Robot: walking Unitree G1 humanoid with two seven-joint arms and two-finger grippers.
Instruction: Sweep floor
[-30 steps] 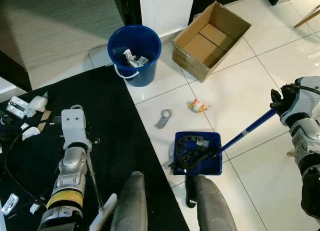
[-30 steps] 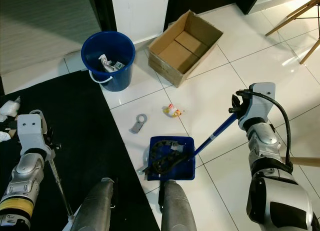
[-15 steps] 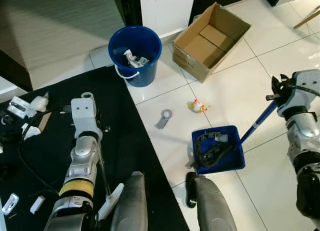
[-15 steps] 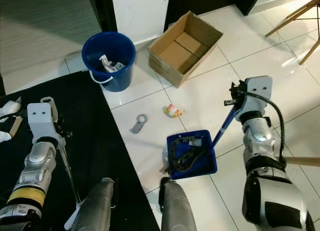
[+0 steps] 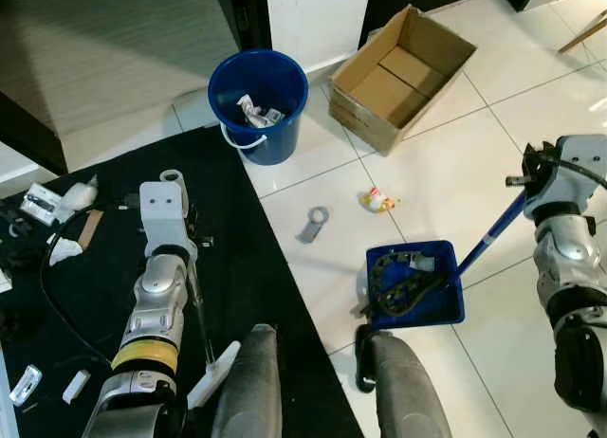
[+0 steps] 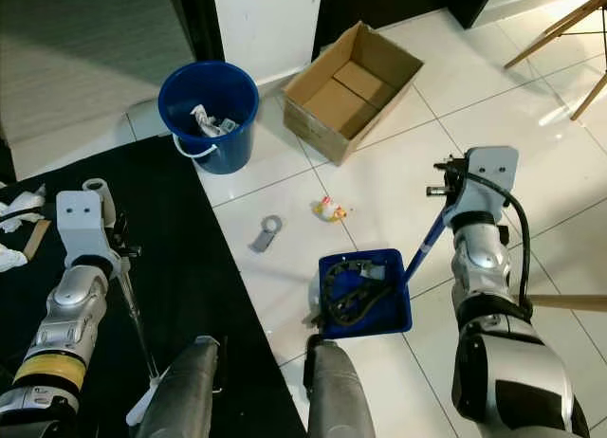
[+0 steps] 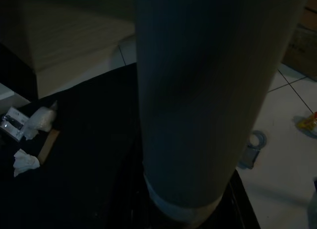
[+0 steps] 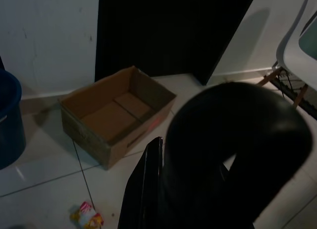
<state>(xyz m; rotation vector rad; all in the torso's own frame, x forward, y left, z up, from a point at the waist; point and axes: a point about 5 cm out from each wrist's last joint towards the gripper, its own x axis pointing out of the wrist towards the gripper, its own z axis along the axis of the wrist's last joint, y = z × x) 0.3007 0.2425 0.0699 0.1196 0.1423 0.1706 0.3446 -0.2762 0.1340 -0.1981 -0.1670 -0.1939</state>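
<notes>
bucket [image 5: 258,101] contents too small to tell, wooden chair [image 6: 565,26] cut off

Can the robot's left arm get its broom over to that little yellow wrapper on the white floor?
Probably not from here. The wrapper lies on the tiles past the black mat, while the left tool holds the broom down by the robot's legs. The floor between looks open, though.

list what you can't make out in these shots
- Left claw's fingers: the left wrist view is dark and a pale pole blocks it.
- Right claw's fingers: a black curved part blocks the right wrist view.
- Scraps in the blue bucket: too small to identify.
- Broom head: cut off by the robot's leg in the left eye view.
- Wrapper on the tiles: print too small.
</notes>
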